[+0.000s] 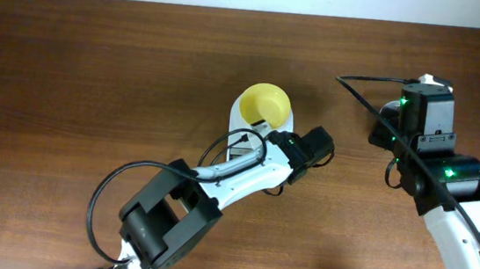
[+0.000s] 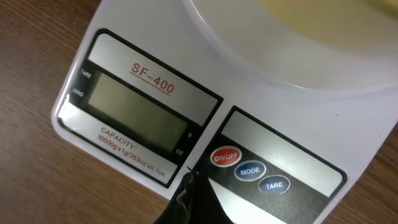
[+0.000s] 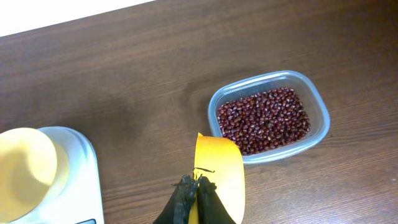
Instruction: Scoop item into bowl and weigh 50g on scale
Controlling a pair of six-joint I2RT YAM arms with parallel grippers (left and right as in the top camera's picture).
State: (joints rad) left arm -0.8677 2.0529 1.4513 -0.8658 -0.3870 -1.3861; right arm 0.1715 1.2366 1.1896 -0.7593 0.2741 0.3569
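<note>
Clear tub [image 3: 324, 121] on the wooden table [image 3: 124, 74], a loose layer of beans [image 3: 264, 118] covering its floor, well below the rim. Tub is upright and uncovered.

Yellow bowl [image 3: 25, 171] sits on the white scale [image 3: 81, 180], left of the tub in the right wrist view. Its inside shows plain yellow. From overhead the bowl [image 1: 265, 103] covers the far part of the scale [image 1: 237, 121].

Right gripper [image 3: 196, 194] has its fingers pressed together on a yellow scoop [image 3: 219, 171]. The scoop hangs above the table just by the tub's near-left corner, outside the rim, and its visible face is bare.

Left gripper [image 2: 189, 199] has its tips together with nothing between them. It sits at the scale's front edge, between the display [image 2: 134, 115] and the red ON/OFF button [image 2: 226, 157]. Can't tell whether it touches. The display is blank. MODE [image 2: 250, 170] and TARE [image 2: 274, 185] buttons are just right of the red one.

A strip of bare wood lies between scale and tub. Overhead shows wide open wood across the left half of the table and behind the bowl, up to the far edge, where a pale strip runs. The right arm [image 1: 458, 204] takes up the right side, and from overhead I can't see the tub.
</note>
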